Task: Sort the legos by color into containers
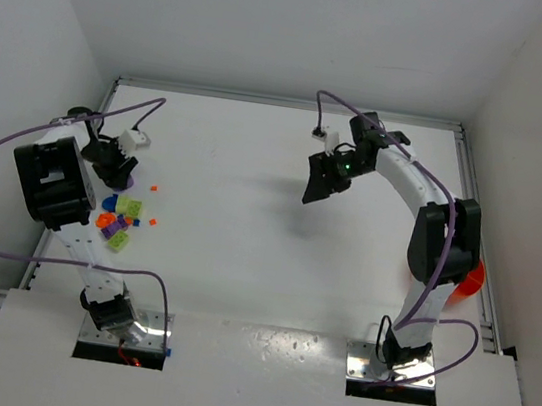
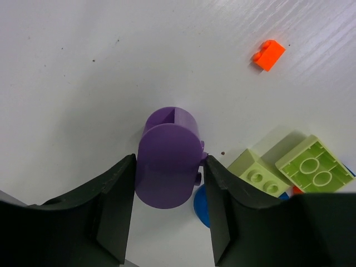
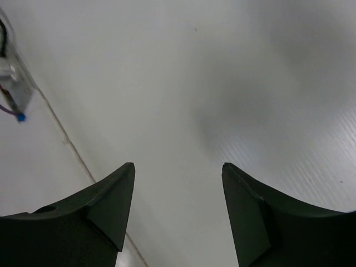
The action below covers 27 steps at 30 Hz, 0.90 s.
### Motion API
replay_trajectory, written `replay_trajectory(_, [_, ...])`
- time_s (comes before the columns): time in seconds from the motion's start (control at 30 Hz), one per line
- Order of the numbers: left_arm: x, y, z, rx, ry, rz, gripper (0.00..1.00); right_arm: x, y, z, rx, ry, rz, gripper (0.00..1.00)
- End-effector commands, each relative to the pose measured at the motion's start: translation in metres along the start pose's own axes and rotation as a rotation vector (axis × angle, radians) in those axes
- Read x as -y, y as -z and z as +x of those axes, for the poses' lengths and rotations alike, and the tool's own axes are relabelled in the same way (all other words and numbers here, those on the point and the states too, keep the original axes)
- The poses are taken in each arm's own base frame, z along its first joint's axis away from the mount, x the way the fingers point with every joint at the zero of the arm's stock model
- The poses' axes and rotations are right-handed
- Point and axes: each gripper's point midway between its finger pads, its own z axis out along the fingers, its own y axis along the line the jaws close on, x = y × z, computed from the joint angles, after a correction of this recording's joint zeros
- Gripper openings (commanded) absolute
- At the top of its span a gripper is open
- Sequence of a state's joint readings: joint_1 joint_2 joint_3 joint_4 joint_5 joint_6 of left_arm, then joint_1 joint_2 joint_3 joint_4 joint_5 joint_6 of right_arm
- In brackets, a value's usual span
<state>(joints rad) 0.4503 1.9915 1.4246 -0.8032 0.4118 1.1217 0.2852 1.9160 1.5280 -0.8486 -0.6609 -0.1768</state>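
Left arm. The left gripper is positioned low over the left side of the table. A purple rounded brick is seen between the two black fingers. Both inner faces are pressed against its sides with no gap visible, so the jaws are recorded as clamped on it. Whether it is clear of the surface cannot be told; a faint shadow is cast just beside it.

Left wrist view, surroundings. A small orange brick is noted lying apart, up and to the right of the purple piece. To the right of the right-hand finger, a studs-up lime green brick and an upturned lime green brick are found side by side, touching or very nearly so. A blue piece is partly hidden behind that same finger, just beside the lower edge of the purple piece.

Top view. The loose legos are gathered in a small cluster on the table, just nearer the arm bases than the left gripper. Lime green, orange, blue and purple are made out.

Container. The orange bowl is located at the right edge of the table, well apart from the cluster. It is mostly hidden behind the right arm, so its compartments cannot be read.

Right arm. The right gripper is held above the middle of the table. Its fingers stand apart, and only white table surface is seen between them.
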Motion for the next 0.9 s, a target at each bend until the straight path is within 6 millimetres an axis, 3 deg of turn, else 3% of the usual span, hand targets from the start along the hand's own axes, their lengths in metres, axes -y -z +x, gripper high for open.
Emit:
replay_trajectory(0.0, [0.004,0.001,-0.014,0.058,-0.030,0.012,0.33,-0.020,0.009,-0.042,0.167,-0.055,-0.083,0.65])
replay_trajectory(0.1, [0.013,0.013,-0.039,0.178,-0.020,0.026,0.31,-0.026,0.010,-0.055,0.209,-0.113,-0.111,0.65])
replay_trajectory(0.3, [0.037,0.063,-0.104,0.441,0.008,0.045,0.19,-0.040,0.011,-0.081,0.270,-0.283,-0.180,0.65])
replay_trajectory(0.33, [0.049,0.067,-0.116,0.469,0.013,0.070,0.19,-0.046,0.011,-0.089,0.283,-0.290,-0.190,0.65])
replay_trajectory(0.37, [0.058,0.086,-0.134,0.529,-0.020,0.064,0.18,-0.048,0.015,-0.092,0.296,-0.299,-0.193,0.65])
replay_trajectory(0.5, [0.106,0.107,-0.171,0.626,-0.048,0.142,0.17,-0.066,0.012,-0.106,0.317,-0.316,-0.243,0.65])
replay_trajectory(0.53, [0.126,0.116,-0.182,0.647,-0.078,0.162,0.17,-0.071,0.010,-0.107,0.314,-0.329,-0.253,0.66])
replay_trajectory(0.6, [0.144,0.124,-0.198,0.691,-0.084,0.188,0.17,-0.088,0.013,-0.114,0.321,-0.312,-0.331,0.68])
replay_trajectory(0.67, [0.175,0.130,-0.212,0.716,-0.080,0.231,0.17,-0.098,0.010,-0.120,0.323,-0.336,-0.385,0.70])
replay_trajectory(0.73, [0.187,0.135,-0.228,0.754,-0.106,0.222,0.17,-0.115,0.003,-0.120,0.304,-0.337,-0.422,0.75])
replay_trajectory(0.87, [0.230,0.141,-0.255,0.777,-0.131,0.286,0.17,-0.127,-0.007,-0.131,0.295,-0.317,-0.407,0.75])
